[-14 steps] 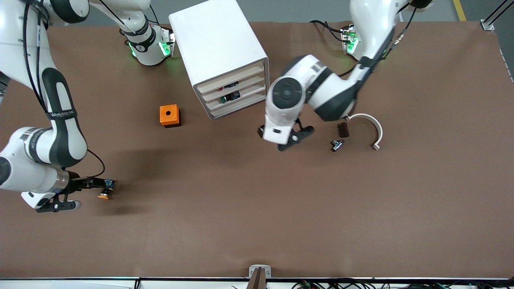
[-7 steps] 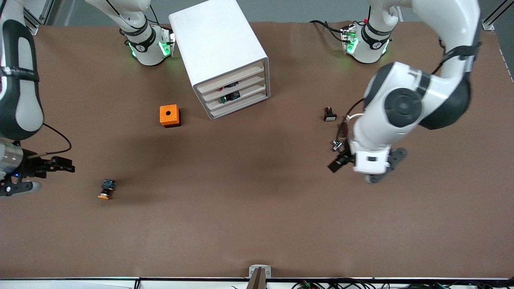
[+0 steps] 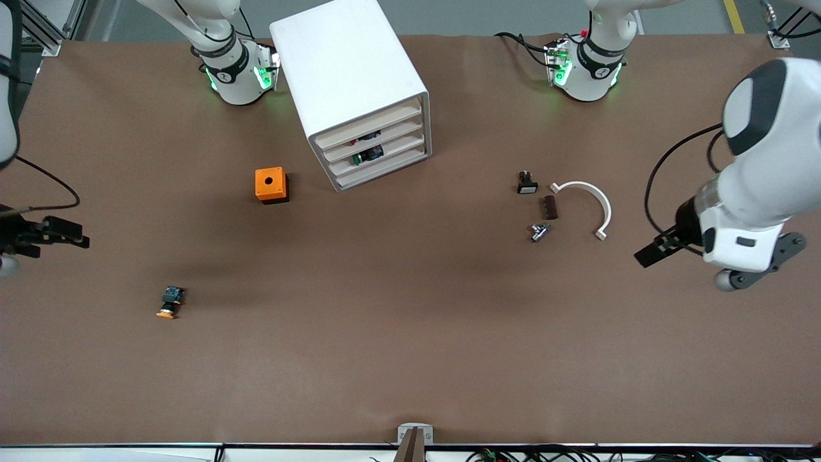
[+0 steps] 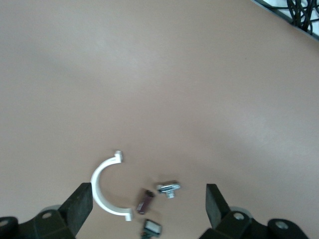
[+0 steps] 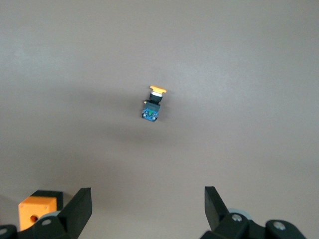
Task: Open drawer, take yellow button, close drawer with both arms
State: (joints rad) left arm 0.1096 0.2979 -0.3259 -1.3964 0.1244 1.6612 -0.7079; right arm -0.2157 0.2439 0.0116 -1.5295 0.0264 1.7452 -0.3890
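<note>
Evidently little remains; the button [image 3: 169,303] lies loose on the table [image 3: 410,359], nearer the camera than the orange box [image 3: 271,185]; the top drawer [image 3: 372,122] looks shut; the right gripper [image 3: 61,234] and left gripper [image 3: 654,251] hang wide open, empty, at opposite table ends; a returning sweep might knock the button rolling.

Matt brown table covering [image 3: 410,333], smooth and cloth- or paper-like, without glare; smooth white plastic on the cabinet [image 3: 349,83] and its top drawer [image 3: 369,123], faintly sheened. Glossy orange-yellow cap, black plastic body and blue rear on the button [image 3: 170,302]; smooth orange plastic on the square box [image 3: 270,185]; bare shiny metal on the small T-shaped fitting [image 3: 538,231]; matt white plastic on the curved clamp [image 3: 590,202]. Glossy white shells with black bands on both arms, matt black on the left gripper [image 4: 149,206] and the right gripper [image 5: 148,209].
</note>
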